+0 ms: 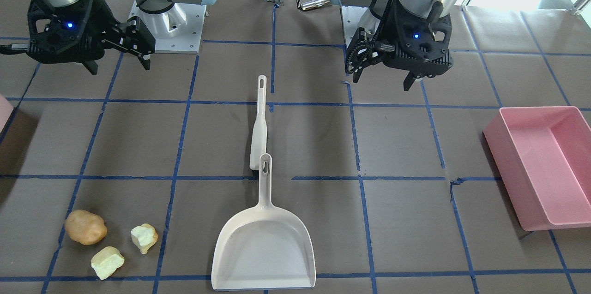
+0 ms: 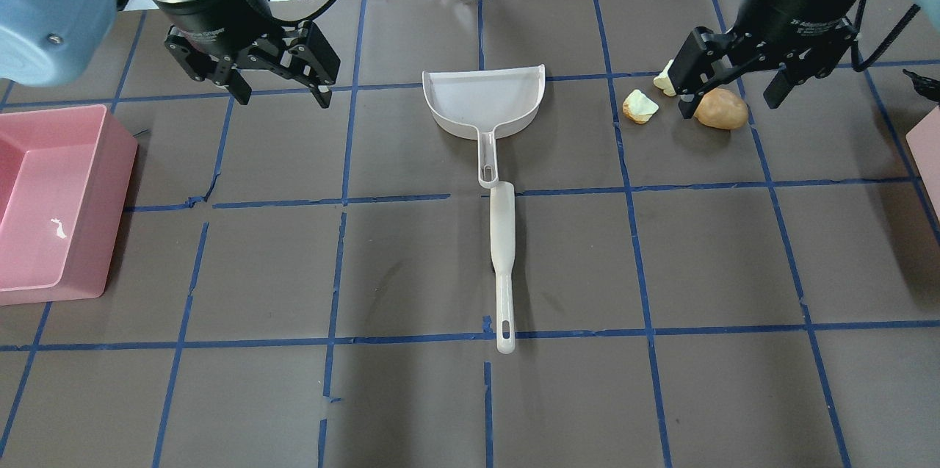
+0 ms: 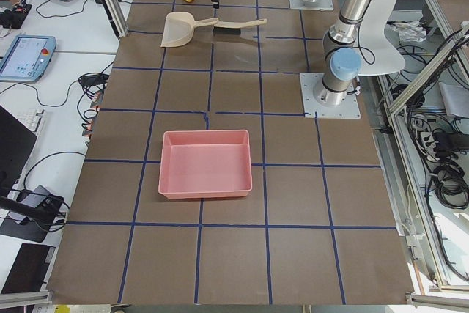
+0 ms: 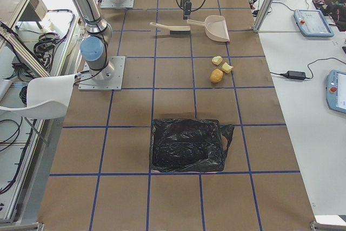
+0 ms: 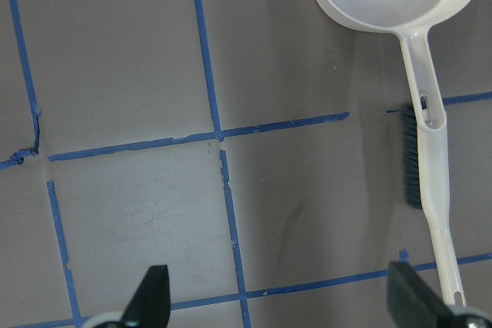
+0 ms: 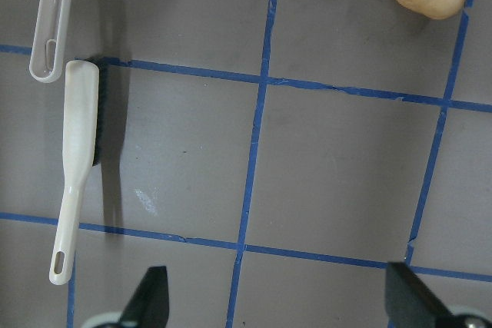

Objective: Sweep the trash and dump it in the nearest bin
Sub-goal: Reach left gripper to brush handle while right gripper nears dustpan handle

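Nothing is gripped yet, so the step in hand looks like taking up the tools. Across the brown-paper table (image 2: 220,394), the large pink tub (image 1: 515,174) sits well out on the robot's left. The bin (image 2: 929,159), lined with a black bag, stands on the robot's right, much nearer the trash, so it is the sensible target.

The white dustpan (image 2: 481,104) lies mid-table with its mouth facing away from the robot. The brush (image 2: 503,262) lies in line behind it, head end just beside the pan's handle tip; whether they touch cannot be told. A good pickup would close across the slim part of each handle and lift straight up, so that neither tool drags the other. The pan's lip should then be laid flat on the paper beside the lumps, with the brush drawn toward it.

The trash is grouped on the robot's right: an orange-brown potato-like lump (image 2: 722,109), one pale spongy chunk (image 2: 640,106) and a second spongy chunk (image 2: 667,80) partly hidden behind a finger.

The right gripper (image 2: 728,106) hangs above bare table, nearer the robot than the lumps, its fingers (image 6: 152,293) spread wide, holding and touching nothing. The left gripper (image 2: 280,95) hovers over bare table, its fingers (image 5: 154,293) equally wide apart and empty.
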Controlling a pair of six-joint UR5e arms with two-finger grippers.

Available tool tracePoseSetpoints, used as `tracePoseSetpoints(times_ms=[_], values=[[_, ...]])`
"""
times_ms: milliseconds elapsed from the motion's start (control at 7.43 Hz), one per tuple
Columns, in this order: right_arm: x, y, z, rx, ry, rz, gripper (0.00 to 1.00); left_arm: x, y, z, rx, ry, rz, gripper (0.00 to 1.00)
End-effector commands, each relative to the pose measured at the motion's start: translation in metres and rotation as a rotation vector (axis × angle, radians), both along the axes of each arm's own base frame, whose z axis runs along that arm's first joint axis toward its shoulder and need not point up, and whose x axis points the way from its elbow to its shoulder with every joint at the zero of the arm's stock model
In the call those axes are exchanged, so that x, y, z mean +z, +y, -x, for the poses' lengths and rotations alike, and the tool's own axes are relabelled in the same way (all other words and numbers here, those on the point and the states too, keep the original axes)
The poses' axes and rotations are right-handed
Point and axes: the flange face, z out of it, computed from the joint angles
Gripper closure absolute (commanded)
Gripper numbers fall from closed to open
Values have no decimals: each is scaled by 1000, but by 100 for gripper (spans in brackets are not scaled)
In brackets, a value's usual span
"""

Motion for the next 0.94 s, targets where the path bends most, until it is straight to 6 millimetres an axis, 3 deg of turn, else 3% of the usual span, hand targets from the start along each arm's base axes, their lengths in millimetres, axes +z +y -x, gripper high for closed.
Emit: tracePoseSetpoints(times_ms=[0,135,269,404,673,808], values=[[-5,-1,-4,-19,-3,1,0,-49,28,57,-29,-21,-122,0],[-10,-10,-6,-46,-7,14,0,-78,48,83,-30,-37,-171,0],[-25,-29,-16,-29,9,41,0,-106,64,106,-57,-44,-186,0],[-31,-36,-32,-25,2,65,0,-132,83,132,-41,-24,-195,0],[-66,-69,-57,-12,2,96,0,-192,116,182,-101,-32,-191,0],[-84,-91,-64,-41,-10,119,0,-222,124,199,-111,-31,-169,0]])
